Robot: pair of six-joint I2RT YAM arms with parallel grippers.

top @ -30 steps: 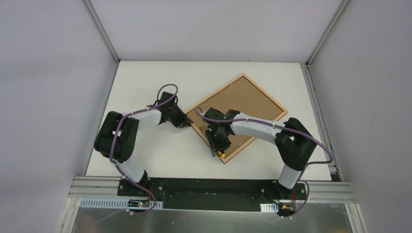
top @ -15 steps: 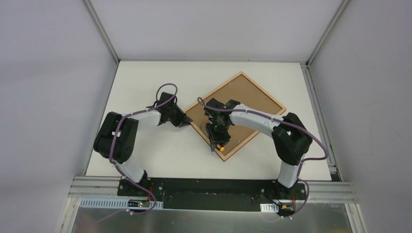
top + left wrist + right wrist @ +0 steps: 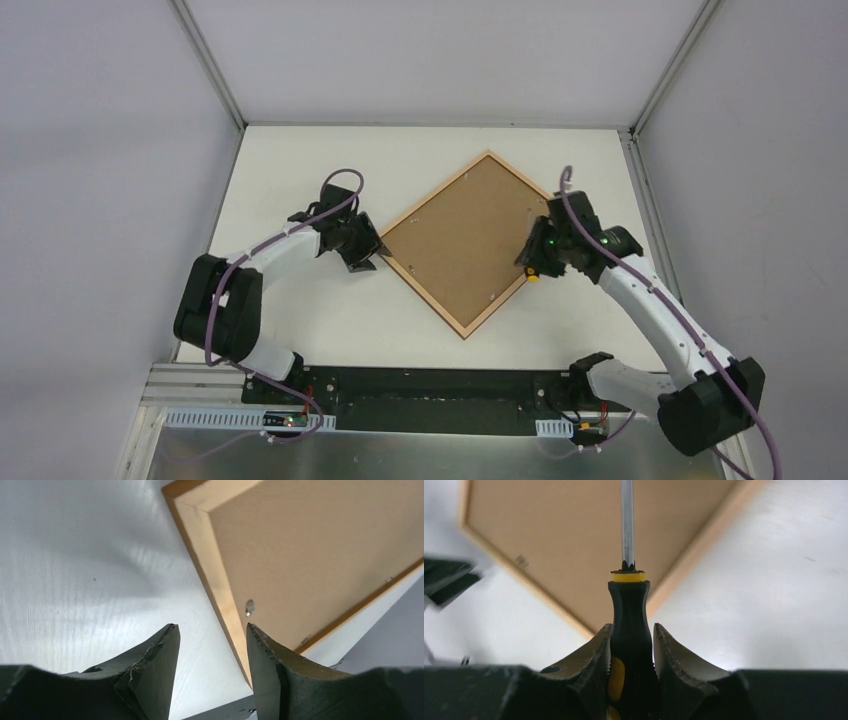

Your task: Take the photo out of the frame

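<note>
Early stage: frame (image 3: 462,240) lying back-up on table (image 3: 300,320), photo out of sight, presumably inside; left gripper (image 3: 210,625) with fingers apart just beside frame's left corner, right gripper (image 3: 632,625) clamped on screwdriver (image 3: 629,600) near right edge.

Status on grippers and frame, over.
Left gripper open beside frame edge. Right gripper shut on screwdriver. Frame flat, back up; photo unseen. Nothing lying on it.

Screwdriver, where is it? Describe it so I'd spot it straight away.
On the white table lies a brown frame, back up, turned like a diamond. Beside its right corner, the right gripper clamps the screwdriver: black handle, yellow collar, bare steel shaft, the only tool there.
</note>
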